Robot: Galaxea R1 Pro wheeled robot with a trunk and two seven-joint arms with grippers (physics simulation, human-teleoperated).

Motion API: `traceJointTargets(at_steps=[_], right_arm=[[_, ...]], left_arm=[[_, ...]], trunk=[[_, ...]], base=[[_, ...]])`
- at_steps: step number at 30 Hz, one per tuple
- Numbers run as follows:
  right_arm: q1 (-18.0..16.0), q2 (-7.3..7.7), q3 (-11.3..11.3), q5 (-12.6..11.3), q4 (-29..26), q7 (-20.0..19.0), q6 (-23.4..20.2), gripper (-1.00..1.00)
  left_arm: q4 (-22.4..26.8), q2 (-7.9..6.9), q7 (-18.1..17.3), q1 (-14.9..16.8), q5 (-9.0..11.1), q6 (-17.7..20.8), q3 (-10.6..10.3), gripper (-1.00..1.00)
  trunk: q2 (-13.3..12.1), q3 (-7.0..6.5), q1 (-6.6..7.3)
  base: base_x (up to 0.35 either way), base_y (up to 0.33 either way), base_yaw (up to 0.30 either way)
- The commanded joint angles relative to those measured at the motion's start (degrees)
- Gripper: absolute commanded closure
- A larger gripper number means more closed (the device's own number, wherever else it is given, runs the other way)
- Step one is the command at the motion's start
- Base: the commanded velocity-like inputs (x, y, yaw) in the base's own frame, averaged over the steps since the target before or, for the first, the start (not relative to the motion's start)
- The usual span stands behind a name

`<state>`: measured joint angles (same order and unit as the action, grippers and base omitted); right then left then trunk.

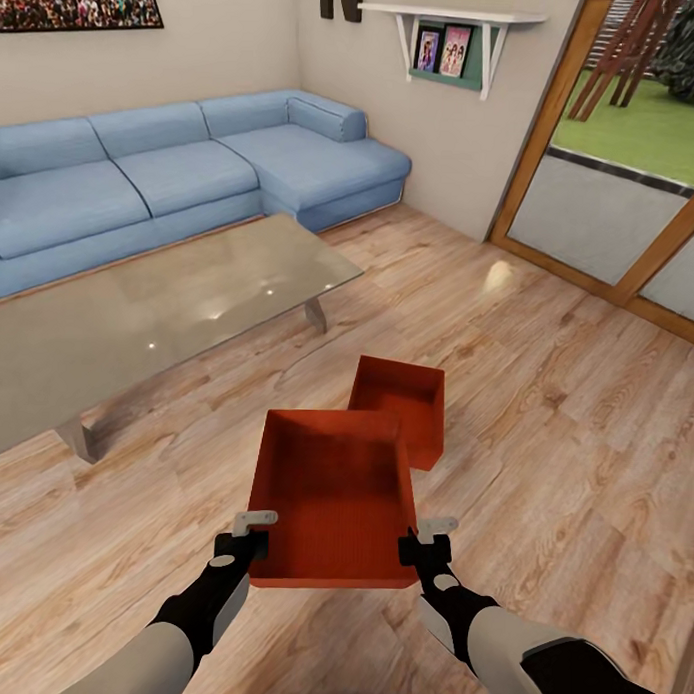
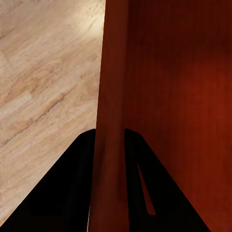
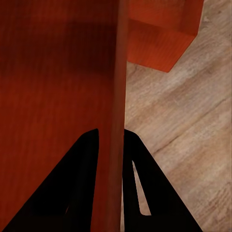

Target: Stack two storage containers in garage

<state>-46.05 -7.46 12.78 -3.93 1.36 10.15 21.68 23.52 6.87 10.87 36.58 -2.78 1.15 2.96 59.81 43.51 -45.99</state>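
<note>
Both grippers [image 1: 242, 543] [image 1: 427, 548] pinch the near container's [image 1: 337, 497] side walls.

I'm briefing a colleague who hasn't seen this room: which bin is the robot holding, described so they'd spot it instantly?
Start at the glass coffee table before the blue sofa; on the wood floor nearer the robot are two red-orange bins. The held bin is the nearer one, gripped on opposite side walls by the left end effector and right end effector. The other bin sits behind it, ungripped.
</note>
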Motion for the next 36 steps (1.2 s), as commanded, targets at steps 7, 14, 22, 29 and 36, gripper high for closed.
traceJointTargets(at_steps=[7, 14, 22, 29, 36], right_arm=[[-0.10, -0.02, -2.23, -1.43, 0.04, 0.75, 1.25, 1.00], [-0.10, -0.16, -2.23, -1.44, 0.04, 0.79, 1.21, 1.00], [-0.10, -0.27, -2.23, -1.10, 0.03, 1.09, 1.17, 1.00], [-0.10, -0.28, -2.18, -0.59, -0.02, 1.02, 1.17, 1.00], [-0.10, -0.28, -2.14, -0.50, -0.02, 1.02, 1.17, 1.00]], left_arm=[[-0.15, -0.44, 1.00, -0.02, -0.21, 0.17, 0.98, 1.00], [-0.14, -0.45, 1.00, -0.02, -0.21, 0.10, 0.99, 1.00], [-0.14, -0.38, 1.00, -0.02, -0.21, -0.05, 1.05, 1.00], [-0.14, -0.45, 1.00, -0.02, -0.21, -0.10, 1.00, 1.00], [-0.14, -0.37, 1.00, -0.02, -0.27, -0.10, 1.07, 1.00]], trunk=[[-2.80, -1.23, 1.54], [-5.60, -2.49, 3.08], [-8.81, -3.92, 4.84], [-11.62, -5.18, 6.37], [-14.43, -6.44, 7.91]], base=[[0.000, 0.000, 0.000], [0.000, 0.000, 0.000], [0.000, 0.000, 0.000], [0.000, 0.000, 0.000], [0.000, 0.000, 0.000]])
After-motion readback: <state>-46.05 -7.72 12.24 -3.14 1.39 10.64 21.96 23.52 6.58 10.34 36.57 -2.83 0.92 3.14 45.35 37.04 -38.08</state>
